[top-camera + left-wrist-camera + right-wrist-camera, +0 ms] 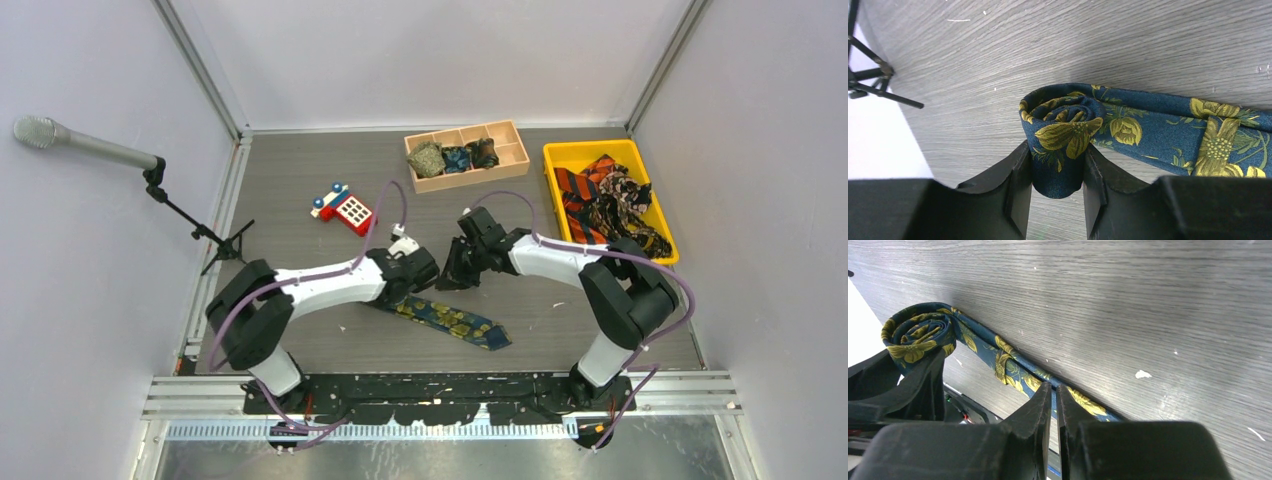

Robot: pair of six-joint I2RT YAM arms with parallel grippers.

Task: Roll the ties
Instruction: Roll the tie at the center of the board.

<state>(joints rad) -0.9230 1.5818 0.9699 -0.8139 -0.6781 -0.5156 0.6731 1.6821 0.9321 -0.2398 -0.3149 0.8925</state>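
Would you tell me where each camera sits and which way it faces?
Top external: above the near edge, facing down at the table; left arm and right arm show.
Left wrist: on the wrist, facing the coiled navy tie clamped in the left gripper.
Right wrist: on the wrist, facing the tie's strip past the near-shut right gripper.
Shared: all see the tie.

The left gripper (1057, 167) pinches the rolled coil of the navy floral tie (1148, 125). From the coil, the flat length runs right, and black stand legs (878, 85) lie far left.
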